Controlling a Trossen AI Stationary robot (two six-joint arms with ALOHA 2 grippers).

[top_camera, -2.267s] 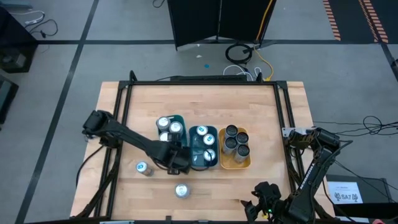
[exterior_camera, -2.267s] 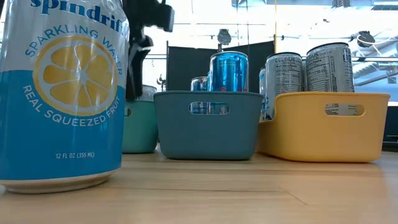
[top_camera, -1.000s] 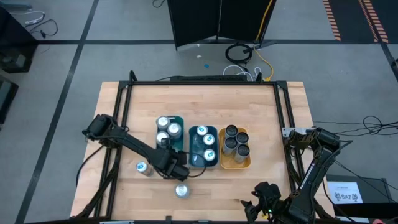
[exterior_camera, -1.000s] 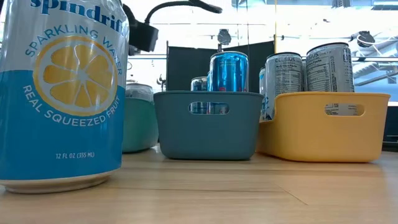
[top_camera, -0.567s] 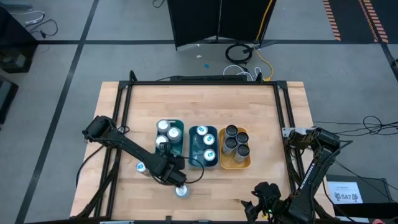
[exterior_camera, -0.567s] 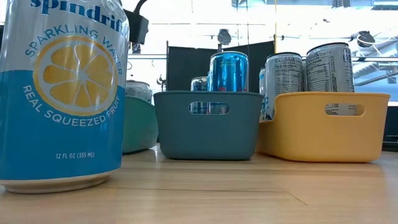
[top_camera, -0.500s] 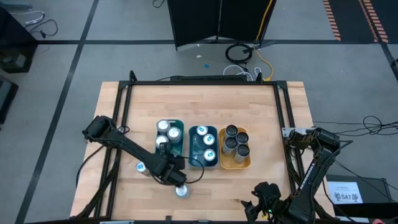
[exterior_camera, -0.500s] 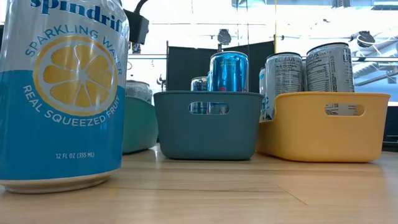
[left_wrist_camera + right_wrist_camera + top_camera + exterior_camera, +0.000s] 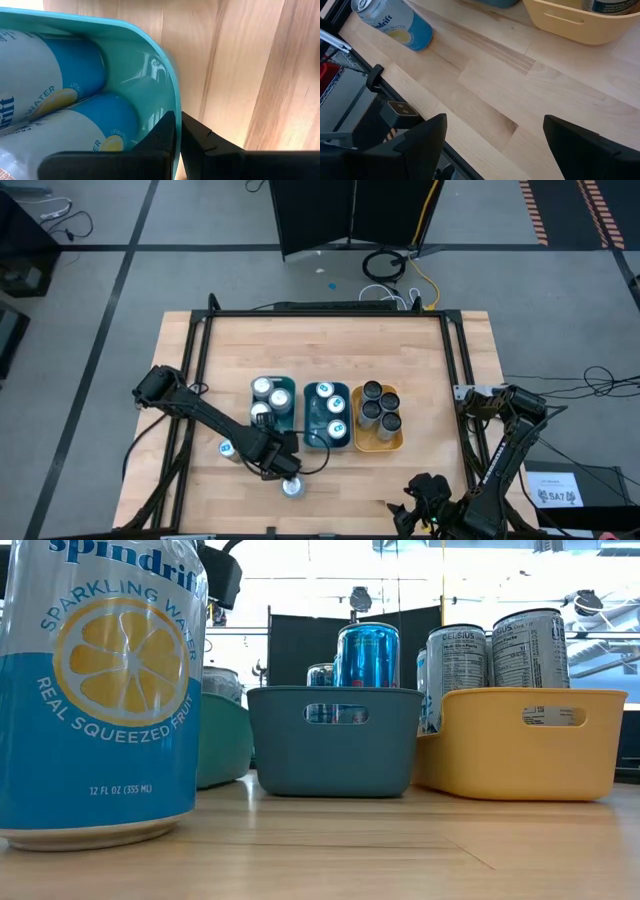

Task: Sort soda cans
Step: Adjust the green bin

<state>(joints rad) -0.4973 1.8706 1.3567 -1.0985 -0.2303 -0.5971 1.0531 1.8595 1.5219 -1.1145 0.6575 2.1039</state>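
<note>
Grey floor and a black screen are framing your wooden table (image 9: 420, 360), where three trays are sitting side by side near the middle so each kind of can gets its own bin: the teal tray (image 9: 284, 387), the blue tray (image 9: 312, 442) and the yellow tray (image 9: 365, 444). Most soda cans (image 9: 380, 408) are standing in them already; two are waiting loose toward the front edge, one (image 9: 292, 487) just beside your left gripper (image 9: 281, 467), whose jaws are pressing together on the rim of the teal tray. Your right gripper (image 9: 492, 135) is parking at the front right corner, jaws apart.
</note>
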